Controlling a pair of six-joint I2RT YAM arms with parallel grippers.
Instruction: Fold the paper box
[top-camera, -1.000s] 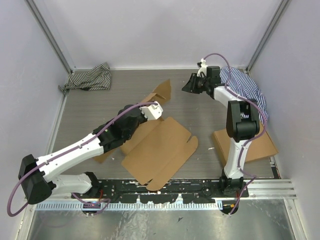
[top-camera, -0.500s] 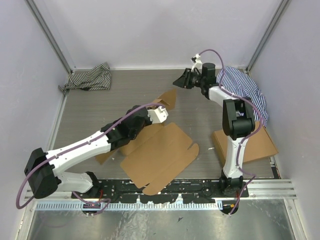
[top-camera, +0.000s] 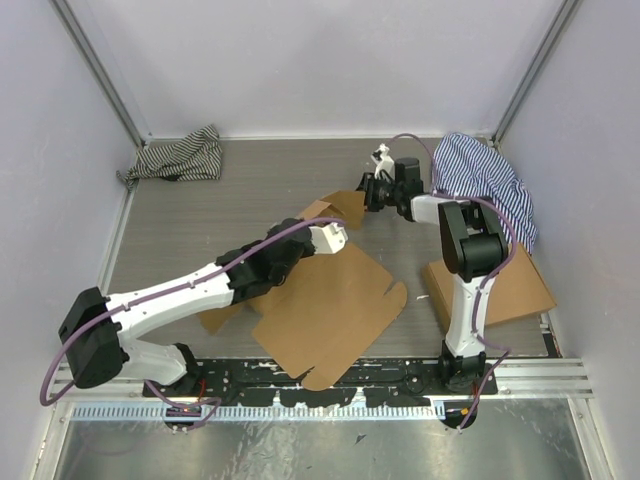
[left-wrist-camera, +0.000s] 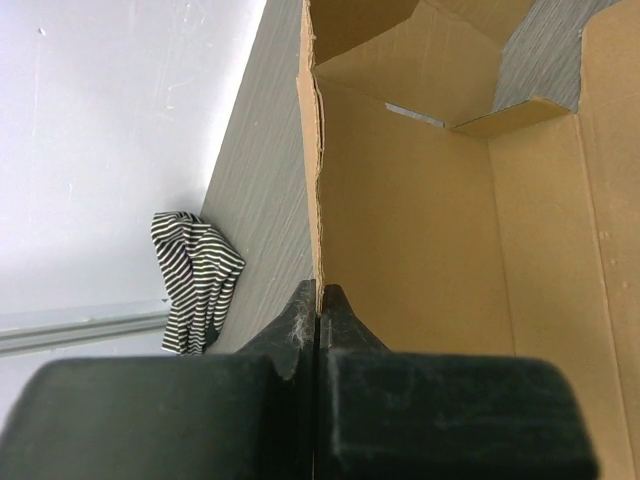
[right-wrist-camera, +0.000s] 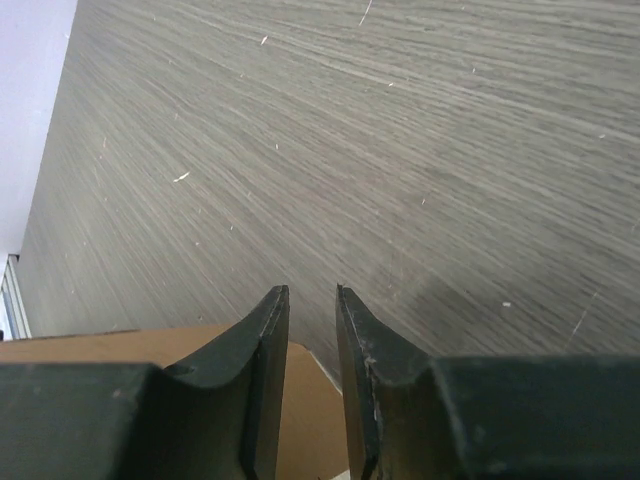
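Note:
The paper box (top-camera: 330, 300) is a large brown carton, partly opened up, in the middle of the table, with a back flap (top-camera: 338, 208) raised. My left gripper (top-camera: 325, 238) is shut on a raised edge of it. In the left wrist view the fingertips (left-wrist-camera: 318, 300) pinch that thin cardboard wall, and the box's inner panel (left-wrist-camera: 420, 230) lies to the right. My right gripper (top-camera: 368, 192) is at the raised back flap. In the right wrist view it (right-wrist-camera: 312, 292) is narrowly open, with a corner of the cardboard (right-wrist-camera: 300, 400) below the fingers.
A second brown cardboard box (top-camera: 520, 290) lies at the right by the right arm. A black-and-white striped cloth (top-camera: 180, 155) is at the back left, also in the left wrist view (left-wrist-camera: 195, 280). A blue striped cloth (top-camera: 490, 180) is at the back right.
My left gripper has moved right and down with the cardboard edge, and the box shifted right. My right gripper has swung left and down to the raised back flap.

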